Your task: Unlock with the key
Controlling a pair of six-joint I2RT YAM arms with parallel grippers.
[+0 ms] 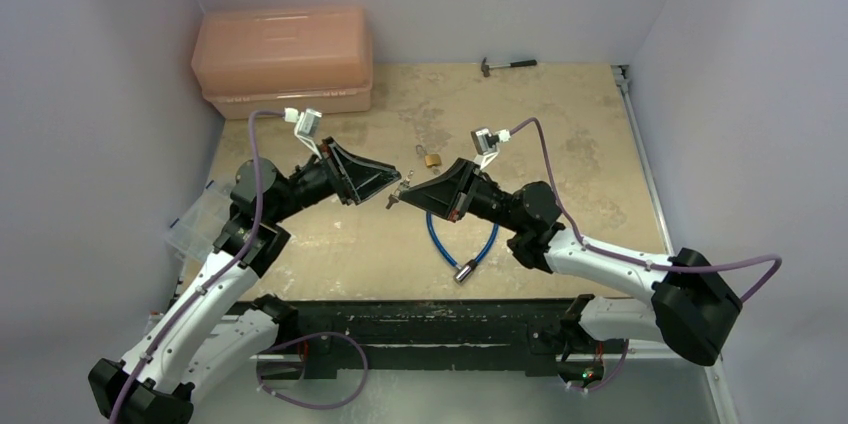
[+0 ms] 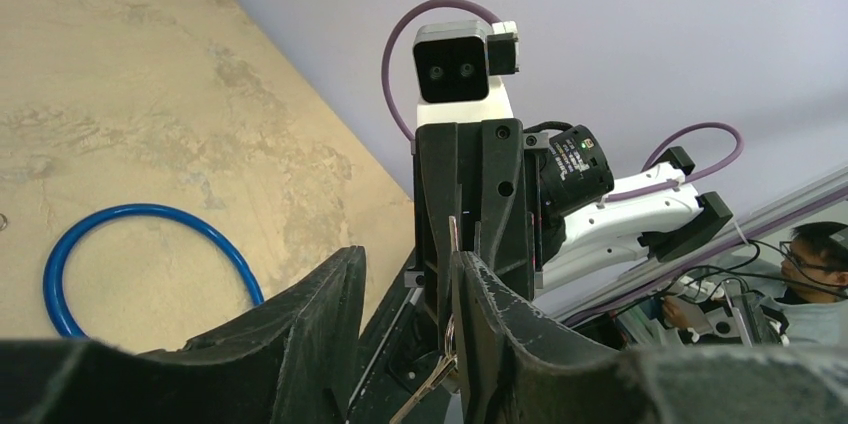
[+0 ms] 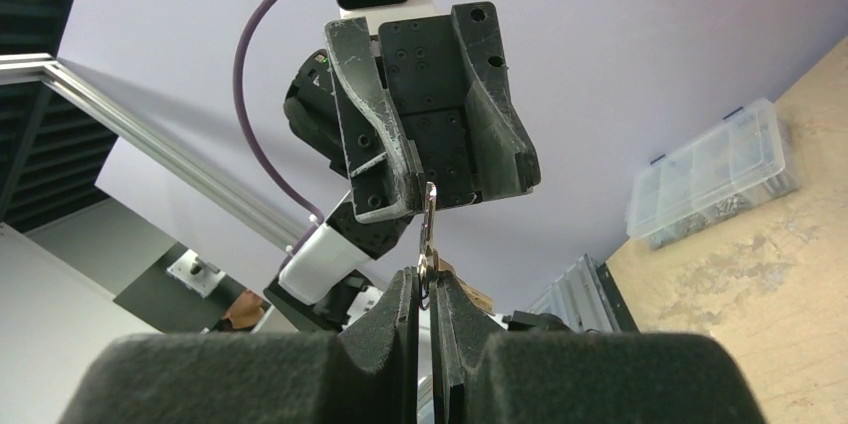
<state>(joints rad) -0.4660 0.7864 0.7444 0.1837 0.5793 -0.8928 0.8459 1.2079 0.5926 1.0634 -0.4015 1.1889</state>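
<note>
The key [image 1: 396, 195] hangs in the air between my two grippers, which meet tip to tip above the table's middle. My right gripper [image 1: 408, 187] is shut on the key's ring bunch [image 3: 427, 269], and one thin key blade [image 3: 429, 209] points up from it. My left gripper [image 1: 388, 186] is open, and in the left wrist view [image 2: 407, 262] the blade [image 2: 453, 236] lies against the inner face of its right finger [image 2: 480, 289]. The small brass padlock [image 1: 432, 158] lies on the table just behind the grippers. The blue cable loop [image 1: 450, 237] lies under my right gripper, with its silver end [image 1: 464, 271].
A pink plastic box [image 1: 285, 59] stands at the back left. A small hammer [image 1: 508, 65] lies at the back wall. A clear parts organizer [image 1: 200, 226] sits at the table's left edge and also shows in the right wrist view [image 3: 710, 169].
</note>
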